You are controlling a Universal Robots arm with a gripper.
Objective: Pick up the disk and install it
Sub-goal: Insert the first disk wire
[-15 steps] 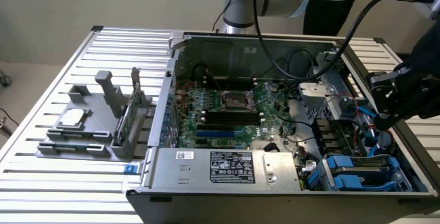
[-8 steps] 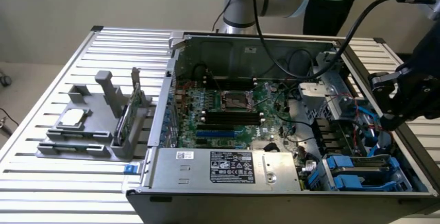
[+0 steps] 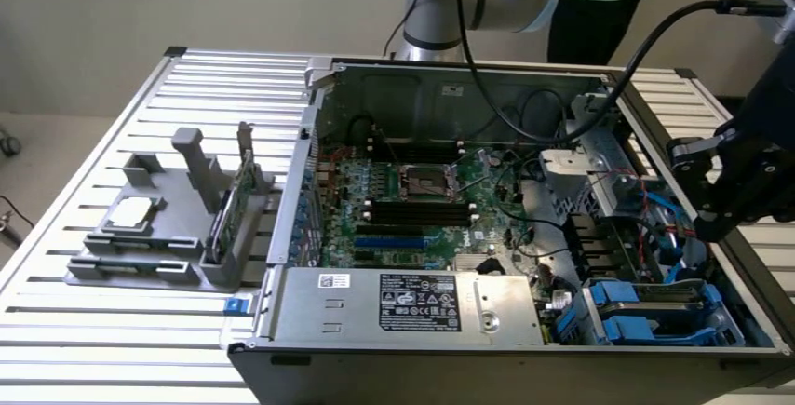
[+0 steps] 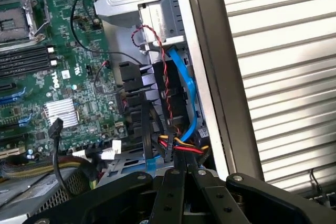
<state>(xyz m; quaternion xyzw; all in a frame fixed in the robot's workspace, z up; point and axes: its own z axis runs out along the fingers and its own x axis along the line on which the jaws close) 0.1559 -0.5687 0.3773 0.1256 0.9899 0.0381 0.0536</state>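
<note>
Closest to us, the hand (image 4: 185, 177) is closed on nothing, fingers pressed together above tangled cables (image 4: 190, 93) inside the computer case (image 3: 435, 79). We find the disk (image 3: 656, 295) lying flat between blue rails in the case's corner beside the power supply (image 3: 416, 301), partly hidden, its long axis and label unclear.

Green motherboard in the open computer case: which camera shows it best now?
The exterior view: the green motherboard lies mostly in sight, with its silver processor socket and black memory slots. The wrist view catches one part of it, with a small ribbed silver heat sink on it.
</note>
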